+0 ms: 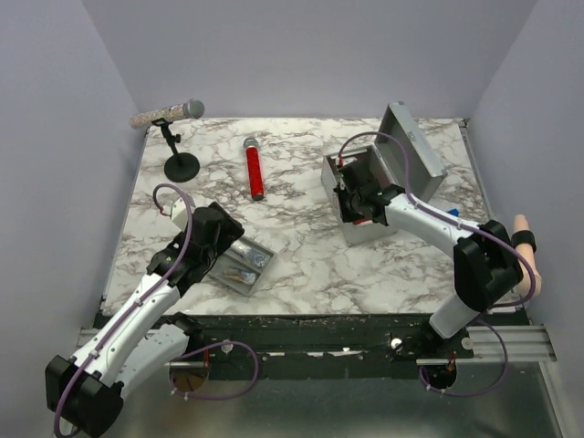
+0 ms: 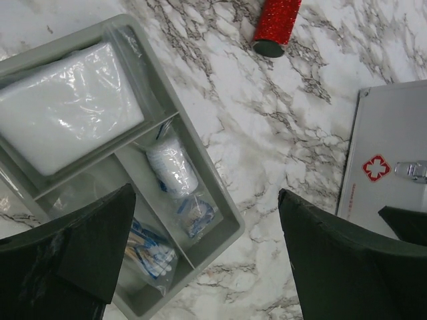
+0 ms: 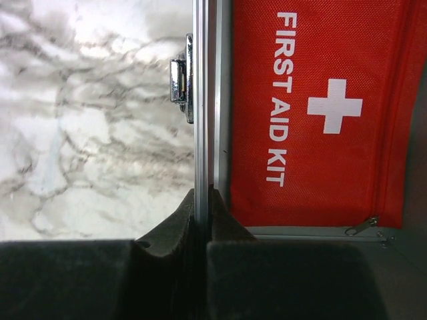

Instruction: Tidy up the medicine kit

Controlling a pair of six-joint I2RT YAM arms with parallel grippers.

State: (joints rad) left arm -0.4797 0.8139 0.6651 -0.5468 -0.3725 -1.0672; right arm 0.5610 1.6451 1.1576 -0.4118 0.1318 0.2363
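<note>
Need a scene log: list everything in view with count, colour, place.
medicine kit: one, grey, lid open, right rear
first aid pouch: one, red, inside the kit
tray: one, grey, near left
plastic-wrapped pack: one, white, tray's large compartment
wrapped roll: one, white, tray's narrow compartment
small packets: two, white-blue, near the roll
red microphone: one, lying mid rear
microphone on stand: one, silver, left rear
hand-like shape: one, pale, black band, beyond table's right edge
table: one, white marble
left gripper: one, black, above tray, jaws open
right gripper: one, black, jaws shut on kit's wall
</note>
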